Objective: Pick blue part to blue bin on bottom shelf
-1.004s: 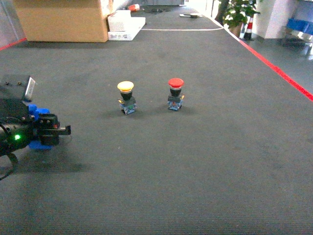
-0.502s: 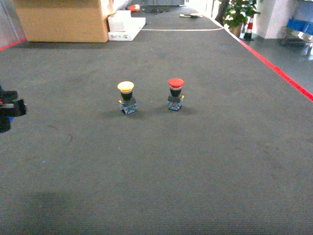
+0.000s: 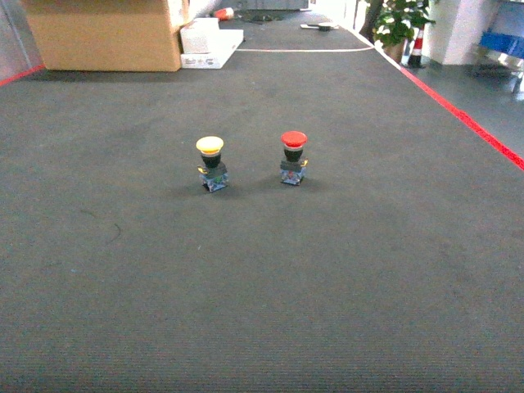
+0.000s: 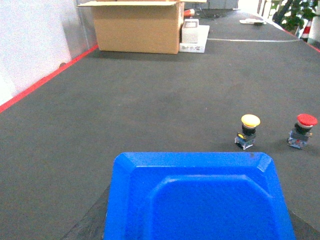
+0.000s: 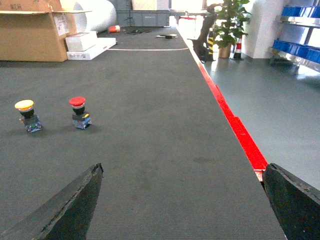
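The blue part (image 4: pixel 199 190) fills the bottom of the left wrist view, a bright blue block with bevelled corners. My left gripper (image 4: pixel 197 225) is shut on it, with dark fingers (image 4: pixel 92 220) showing at both sides of it. Neither this gripper nor the part shows in the head view. My right gripper (image 5: pixel 182 172) is open over the dark mat with nothing between its fingers (image 5: pixel 70 207). Blue bins (image 5: pixel 301 52) stand on a steel rack far off at the right. I cannot tell which of them is the blue bin or which level is the bottom shelf.
A yellow-capped push button (image 3: pixel 210 162) and a red-capped push button (image 3: pixel 293 156) stand upright side by side on the dark mat (image 3: pixel 262 278). A cardboard box (image 3: pixel 102 34) and white boxes (image 3: pixel 209 41) sit at the back left. A red line (image 3: pixel 467 119) edges the mat on the right.
My left gripper, holding the blue part, has moved off the left edge of the head view. The two push buttons have not moved.
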Controlling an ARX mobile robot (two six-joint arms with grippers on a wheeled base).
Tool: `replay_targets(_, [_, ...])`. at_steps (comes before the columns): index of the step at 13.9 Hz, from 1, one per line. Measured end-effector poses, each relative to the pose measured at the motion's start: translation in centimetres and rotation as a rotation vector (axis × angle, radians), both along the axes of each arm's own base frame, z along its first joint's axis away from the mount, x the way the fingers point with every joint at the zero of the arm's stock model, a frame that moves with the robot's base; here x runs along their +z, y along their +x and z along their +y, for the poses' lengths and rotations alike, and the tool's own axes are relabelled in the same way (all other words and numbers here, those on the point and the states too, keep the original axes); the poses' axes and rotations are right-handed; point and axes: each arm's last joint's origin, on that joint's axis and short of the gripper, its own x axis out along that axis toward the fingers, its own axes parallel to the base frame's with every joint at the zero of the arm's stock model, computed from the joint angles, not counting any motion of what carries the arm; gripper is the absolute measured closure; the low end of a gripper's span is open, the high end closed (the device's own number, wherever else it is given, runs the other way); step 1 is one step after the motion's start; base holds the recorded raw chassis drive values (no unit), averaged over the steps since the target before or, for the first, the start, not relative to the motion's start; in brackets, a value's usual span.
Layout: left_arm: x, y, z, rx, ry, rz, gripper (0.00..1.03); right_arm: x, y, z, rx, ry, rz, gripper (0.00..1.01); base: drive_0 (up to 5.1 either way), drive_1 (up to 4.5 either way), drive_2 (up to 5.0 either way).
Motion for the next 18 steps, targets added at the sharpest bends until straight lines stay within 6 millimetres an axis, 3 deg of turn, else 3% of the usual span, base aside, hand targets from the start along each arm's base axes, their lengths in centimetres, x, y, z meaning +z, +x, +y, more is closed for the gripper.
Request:
replay_targets(2, [-0.2,-3.0,-0.2,0.025,-0.039,-0.017,0.59,0.0,0.0,0.0,0.000,0.000,0.000,0.03,0.0,0.00,0.0])
replay_targets(3, [-0.6,-3.2,0.0,0.040,-0.053,-0.019,0.59,0.0,0.0,0.0,0.000,0.000,0.000,0.03,0.0,0.00,0.0])
replay_targets(11, [-1.1,-3.0,0.0,0.055,-0.040,0.003,0.59,0.0,0.0,0.0,0.000,0.000,-0.002,0.03,0.0,0.00,0.0])
replay_targets(15, [-1.0,-3.1,0.0,0.055,-0.043,-0.002,0.59,0.0,0.0,0.0,0.000,0.000,-0.001,0.03,0.0,-4.02,4.0])
replay_targets(18, [-1.0,-3.1,0.0,0.056,-0.046,-0.005,0.59,0.0,0.0,0.0,0.000,0.000,0.004,0.03,0.0,0.00,0.0])
